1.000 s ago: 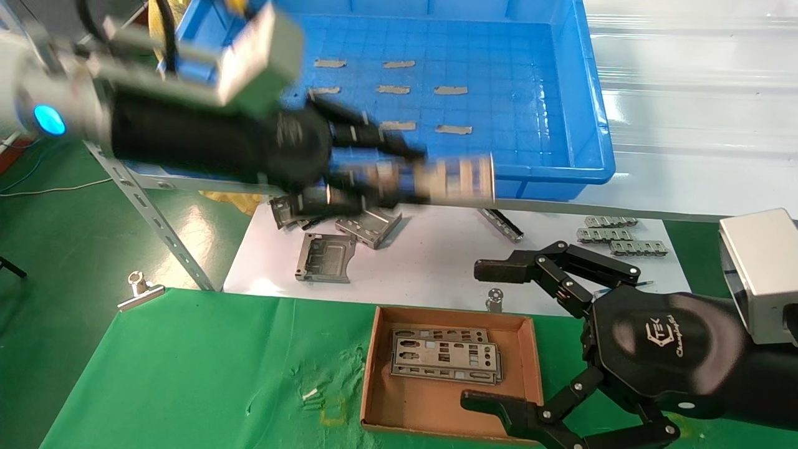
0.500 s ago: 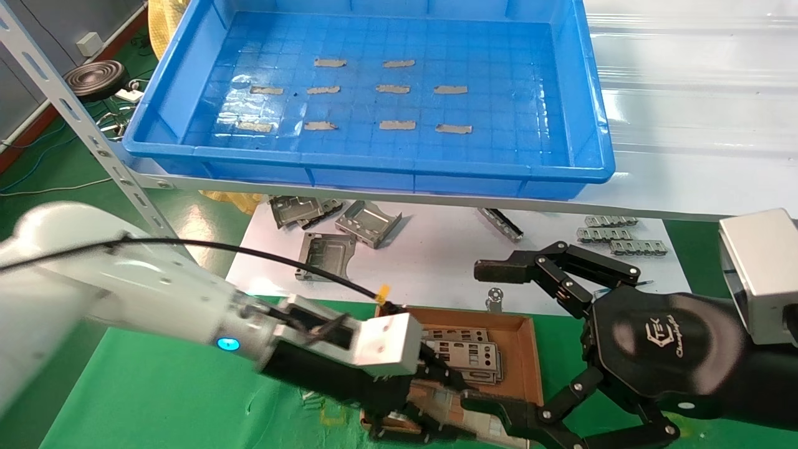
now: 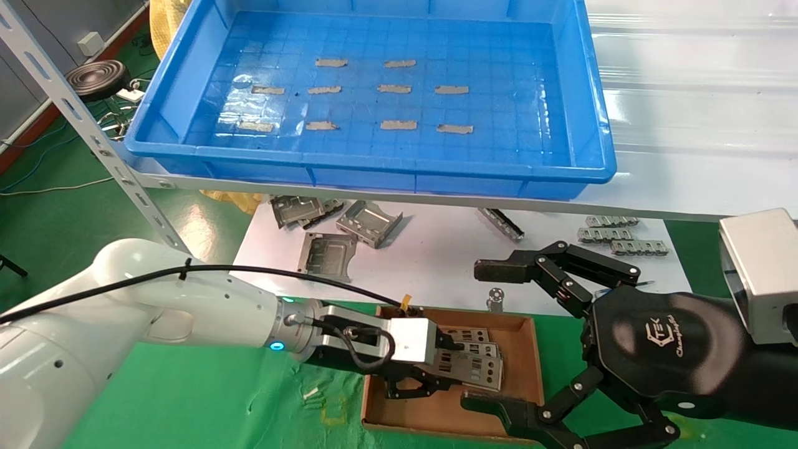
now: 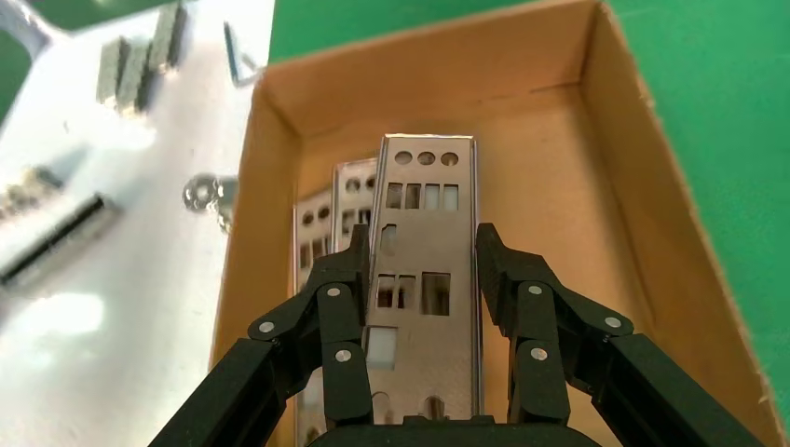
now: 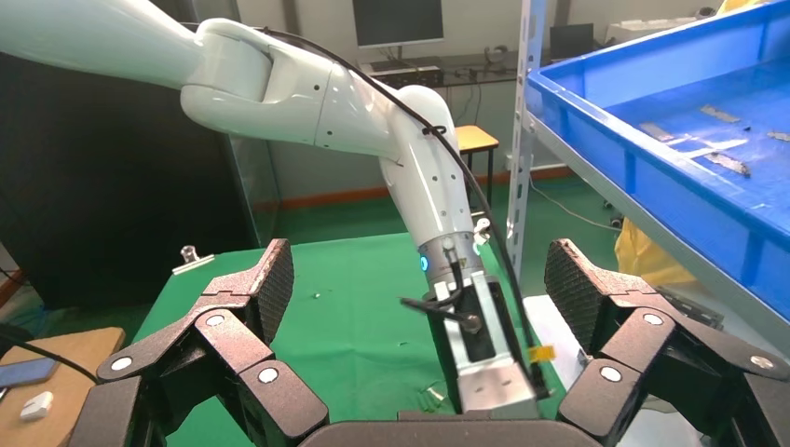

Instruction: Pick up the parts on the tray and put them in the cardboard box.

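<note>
The blue tray (image 3: 589, 93) sits on a raised shelf beyond the cardboard box; its grid floor carries only rows of grey tape strips (image 3: 393, 89) (no plates lie in it). On the white sheet (image 3: 436, 262) between tray and box lie folded grey metal brackets (image 3: 369, 222). The right gripper (image 3: 492, 337) hangs high above the box's right side, fingers spread wide and holding nothing. The cardboard box (image 3: 530, 368) rests on the green mat (image 3: 187, 374) below the tray. The left gripper (image 3: 436, 374) reaches into the box from its left side, fingers clamped on the long edges of one punched metal plate (image 4: 424, 270). That plate hangs over the other plates (image 4: 321, 233) stacked on the box floor; contact with them cannot be judged.
</note>
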Robot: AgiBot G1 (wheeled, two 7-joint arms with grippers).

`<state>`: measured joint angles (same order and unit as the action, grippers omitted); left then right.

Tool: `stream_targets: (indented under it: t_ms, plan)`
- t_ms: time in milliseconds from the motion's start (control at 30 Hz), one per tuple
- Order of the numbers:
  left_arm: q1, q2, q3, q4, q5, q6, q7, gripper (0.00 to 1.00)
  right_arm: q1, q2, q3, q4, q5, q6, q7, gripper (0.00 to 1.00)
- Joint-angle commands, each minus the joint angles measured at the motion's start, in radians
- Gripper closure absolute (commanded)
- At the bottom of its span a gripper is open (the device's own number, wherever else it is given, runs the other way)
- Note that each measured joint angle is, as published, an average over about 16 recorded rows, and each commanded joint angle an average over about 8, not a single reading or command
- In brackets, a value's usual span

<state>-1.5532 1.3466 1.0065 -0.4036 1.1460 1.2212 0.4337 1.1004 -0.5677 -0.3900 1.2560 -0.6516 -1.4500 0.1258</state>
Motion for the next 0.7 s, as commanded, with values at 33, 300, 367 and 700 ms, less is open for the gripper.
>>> stream_targets:
  t_ms: [33,300,367,700]
  plan:
    - [0.001,0.002,0.003,0.001,-0.005,-0.007,-0.011,0.60,0.000,0.000,0.000,0.000,0.000,0.000,0.000,0.00]
    - [-0.003,0.002,0.014,0.023,-0.027,-0.020,-0.042,0.00,0.000,0.000,0.000,0.000,0.000,0.000,0.000,0.00]
    - [-0.003,0.002,0.018,0.028,-0.033,-0.020,-0.043,0.00,0.000,0.000,0.000,0.000,0.000,0.000,0.000,0.00]
    - [-0.006,-0.003,0.026,0.060,-0.063,0.012,-0.035,0.00,0.000,0.000,0.000,0.000,0.000,0.000,0.000,0.00]
